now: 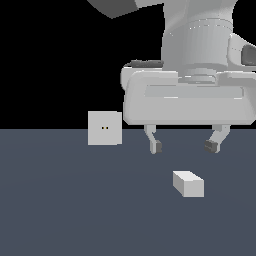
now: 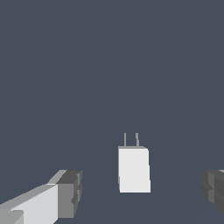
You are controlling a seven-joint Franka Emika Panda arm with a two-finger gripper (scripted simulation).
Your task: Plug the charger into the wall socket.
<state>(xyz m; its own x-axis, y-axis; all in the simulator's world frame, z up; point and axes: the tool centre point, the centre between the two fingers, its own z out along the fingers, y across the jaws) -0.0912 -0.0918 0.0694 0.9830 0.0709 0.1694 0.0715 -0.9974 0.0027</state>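
Right now your gripper (image 1: 184, 146) hangs spread wide and empty, so it can drop around the charger; the socket (image 1: 104, 128) stands upright, well off to its side, and the charger (image 1: 188, 183) lies just below between the fingers

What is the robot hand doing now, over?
Gripper open, empty, above the floor. Charger lying loose below it, prongs showing. Wall socket upright, apart from both. Nothing between them.
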